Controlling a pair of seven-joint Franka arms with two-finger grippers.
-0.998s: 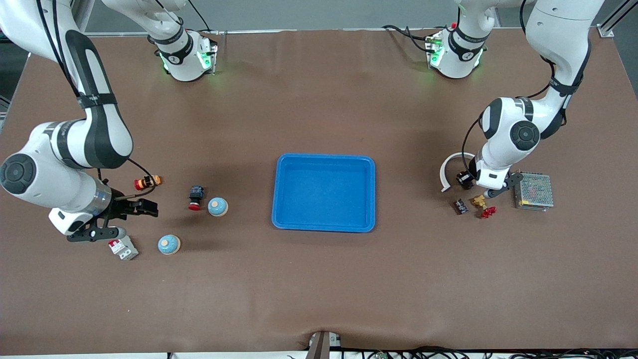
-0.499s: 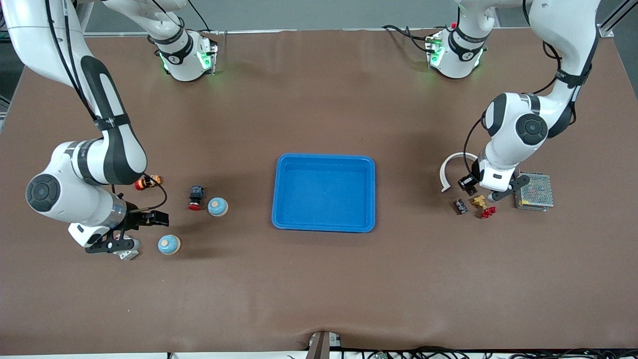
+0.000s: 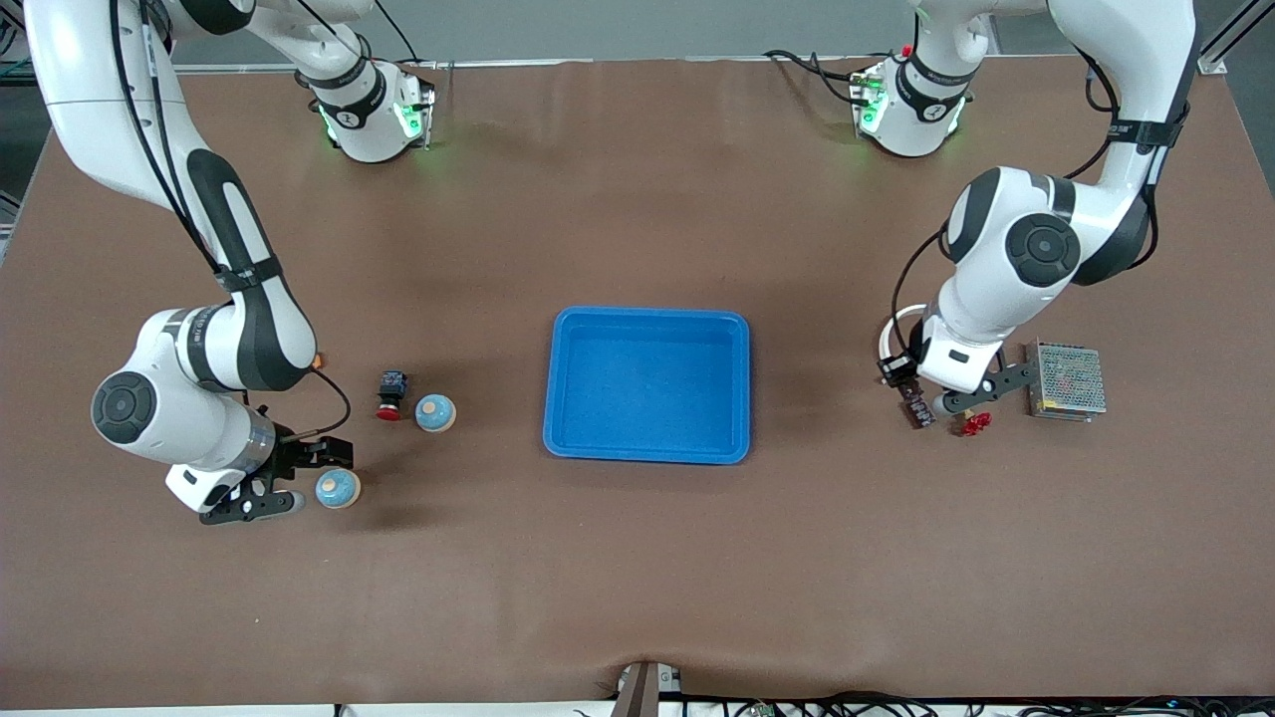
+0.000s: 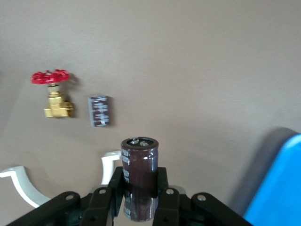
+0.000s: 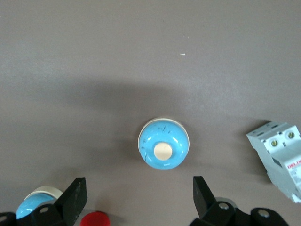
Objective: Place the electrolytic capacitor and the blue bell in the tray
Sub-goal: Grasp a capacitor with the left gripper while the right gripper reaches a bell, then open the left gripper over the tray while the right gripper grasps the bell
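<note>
My left gripper (image 3: 901, 372) is shut on a dark brown electrolytic capacitor (image 4: 139, 169) and holds it upright above the table, between the tray and the small parts at the left arm's end. My right gripper (image 3: 311, 476) is open and empty, low over the table right beside a blue bell (image 3: 338, 488). In the right wrist view the bell (image 5: 163, 150) lies just ahead of the gap between the open fingers (image 5: 75, 197). The bright-blue tray (image 3: 647, 317) sits empty at the table's middle; its corner shows in the left wrist view (image 4: 282, 188).
A second blue bell (image 3: 435, 412) and a red push button (image 3: 391, 395) lie between the right gripper and the tray. A grey circuit breaker (image 5: 280, 157) lies beside the bell. A white curved piece (image 3: 887, 334), a small dark part (image 3: 916, 410), a red-handled brass valve (image 4: 54, 94) and a metal mesh box (image 3: 1068, 380) lie near the left gripper.
My right gripper has moved toward the tray and nearer the front camera, up to the blue bell. My left gripper has shifted toward the tray with the capacitor.
</note>
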